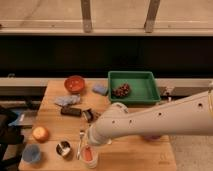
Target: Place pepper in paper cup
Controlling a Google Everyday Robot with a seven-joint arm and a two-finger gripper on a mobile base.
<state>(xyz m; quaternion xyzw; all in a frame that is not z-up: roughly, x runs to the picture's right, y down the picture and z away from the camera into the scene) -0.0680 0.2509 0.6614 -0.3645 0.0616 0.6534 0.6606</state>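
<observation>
Starting at your left, the blue cup (31, 153) sits at the table's (145, 152) front corner, the apple (40, 133) just behind it, and the metal cup (63, 148) to their right. Next comes the fork (80, 143), then the paper cup (90, 159) with the pepper (88, 153) showing red-orange in its mouth. The gripper (90, 140) hangs right above that cup; you cannot tell how its pincer stands. Farther right, the green tray (150, 95) rests at the back edge.
</observation>
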